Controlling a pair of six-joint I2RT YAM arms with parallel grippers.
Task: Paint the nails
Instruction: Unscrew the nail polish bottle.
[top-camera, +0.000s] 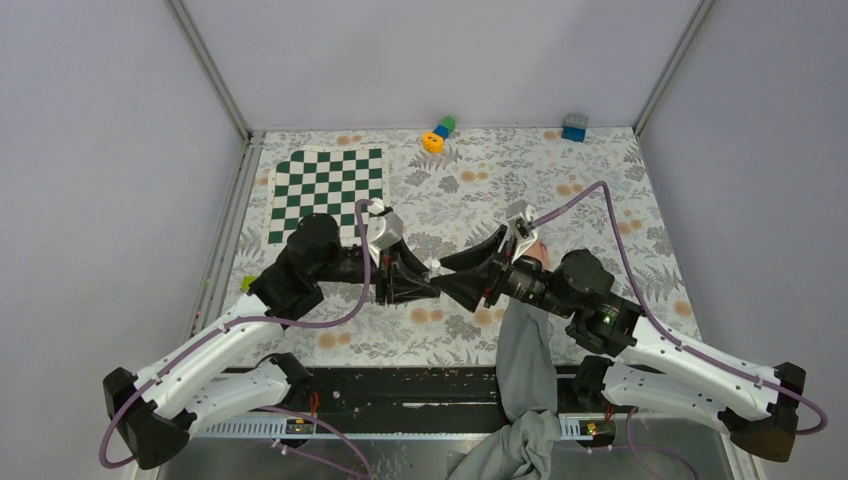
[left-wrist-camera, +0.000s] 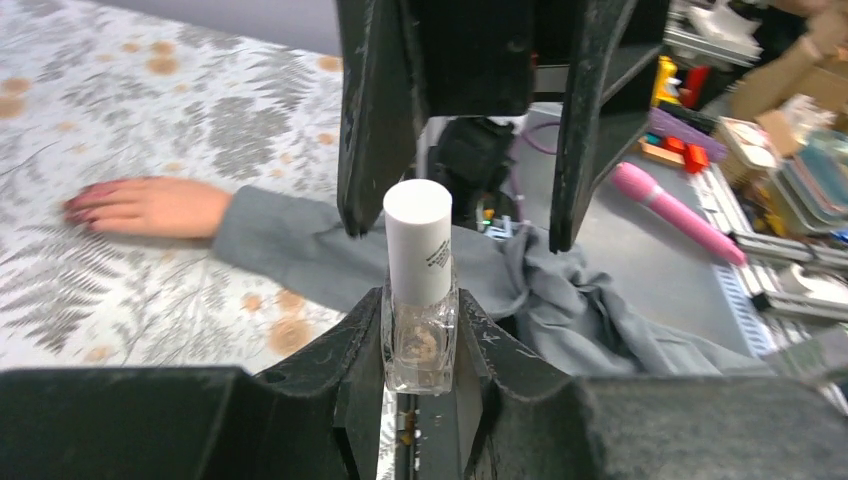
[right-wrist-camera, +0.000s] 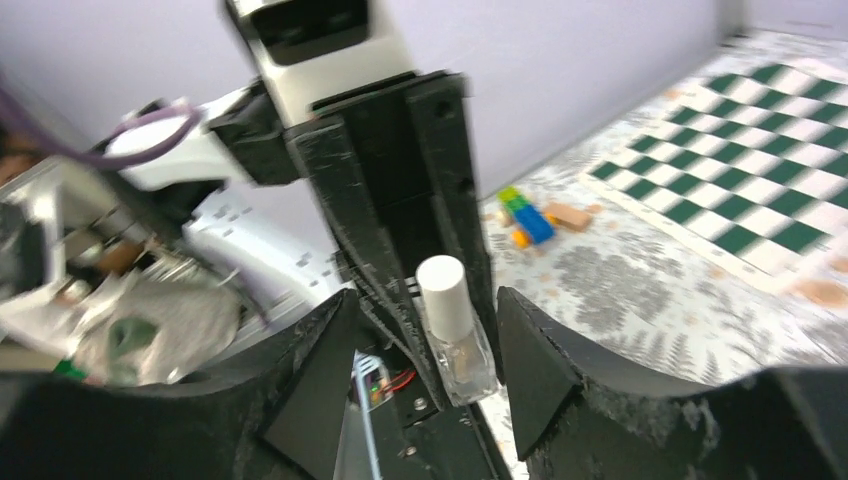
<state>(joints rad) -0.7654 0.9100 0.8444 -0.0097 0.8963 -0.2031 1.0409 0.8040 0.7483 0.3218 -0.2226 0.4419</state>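
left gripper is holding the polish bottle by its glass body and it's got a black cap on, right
Not quite: the cap is white, not black, as the left wrist view shows. The left gripper does hold the polish bottle by its glass body.

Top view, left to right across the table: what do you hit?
chessboard → left gripper holding a bottle → right gripper → grey sleeve → blue block. The yellow toy at the far edge is left out because it overlaps the grippers.
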